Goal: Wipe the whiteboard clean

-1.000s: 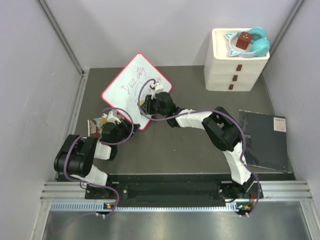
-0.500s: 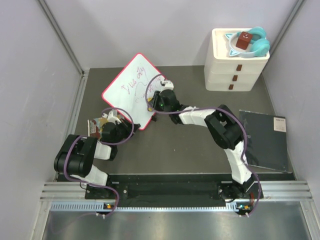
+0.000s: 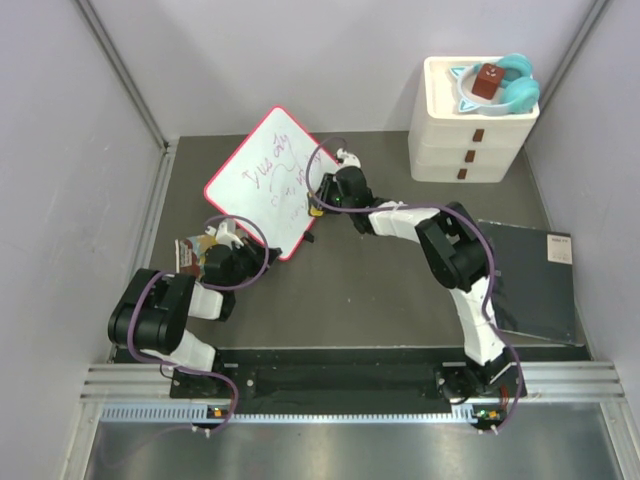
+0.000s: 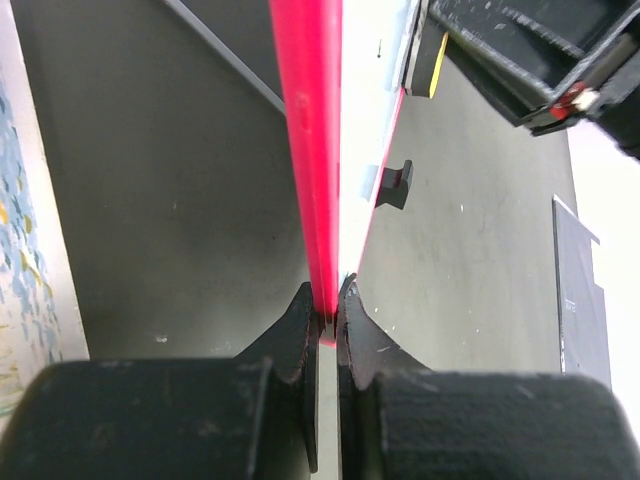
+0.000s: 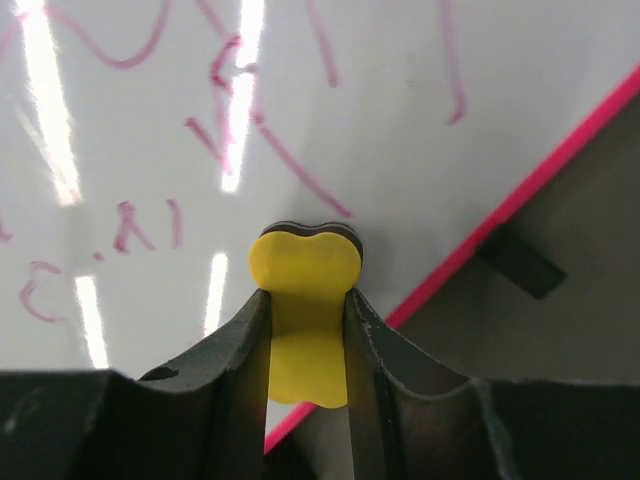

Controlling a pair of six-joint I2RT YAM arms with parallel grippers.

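The whiteboard (image 3: 262,180), white with a red-pink frame and red handwriting, lies turned like a diamond at the back left of the table. My left gripper (image 3: 222,238) is shut on its near-left frame edge; the left wrist view shows the red frame (image 4: 308,150) pinched between the jaws (image 4: 326,305). My right gripper (image 3: 318,200) is shut on a yellow eraser (image 5: 304,300) with a dark pad. The eraser presses on the board face (image 5: 330,120) near its right frame edge, just below the red writing.
A white three-drawer unit (image 3: 470,125) stands at the back right with a teal item and a brown block on top. A dark grey flat sheet (image 3: 530,275) lies at the right. A black clip (image 5: 520,262) sits by the board's frame. Grey walls close in on both sides.
My right gripper has slid with the eraser toward the back right, across the board's lower right part. The left gripper and the board have stayed put.
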